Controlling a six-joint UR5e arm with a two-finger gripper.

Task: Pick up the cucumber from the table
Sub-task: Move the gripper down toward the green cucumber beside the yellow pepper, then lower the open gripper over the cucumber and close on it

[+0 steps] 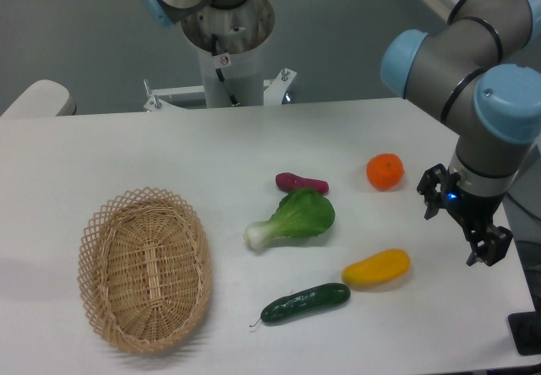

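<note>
Camera view shows the dark green cucumber (pixel 305 302) lying on the white counter (pixel 169 151), just below the yellow vegetable (pixel 376 268) and right of the basket (pixel 144 269). The claw (pixel 461 223) hangs open over the counter's right side, holding nothing.

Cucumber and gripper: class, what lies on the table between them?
In the camera view, the yellow vegetable lies between the cucumber and the gripper.

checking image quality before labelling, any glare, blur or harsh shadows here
Fixed camera view: soft, even light, only faint shadows under the cucumber and basket; small glossy highlights on the cucumber; the table is bright but not blown out; the tool is sharp.
</note>
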